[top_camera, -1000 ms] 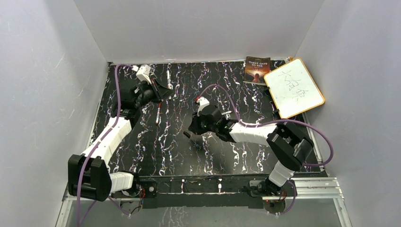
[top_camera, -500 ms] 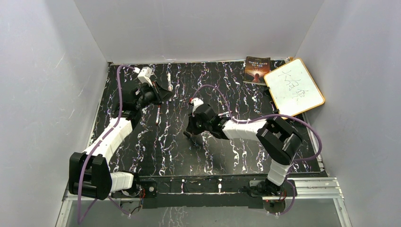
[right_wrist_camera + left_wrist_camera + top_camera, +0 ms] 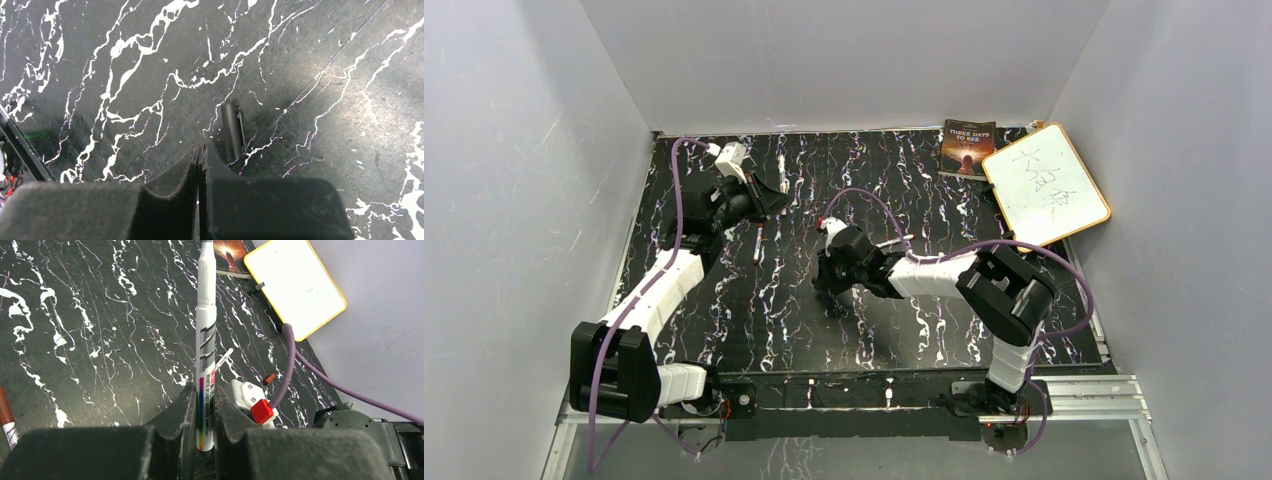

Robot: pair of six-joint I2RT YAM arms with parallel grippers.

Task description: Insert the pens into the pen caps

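While your right gripper point(image 3: 199, 150) sits pinched shut on nothing, the black cap point(image 3: 232, 131) lies on the table point(image 3: 325, 75) just beside its tips.
Farther off, your left gripper point(image 3: 205, 407) clamps a pen point(image 3: 206, 340). Press down like this and the closed tips could knock the cap away. Since a second ago, the right arm has slid left.

place: robot lab cell | evidence: plain grey walls point(image 3: 514, 200), black marbled table point(image 3: 764, 320) (aluminium mounting rail point(image 3: 1084, 398))
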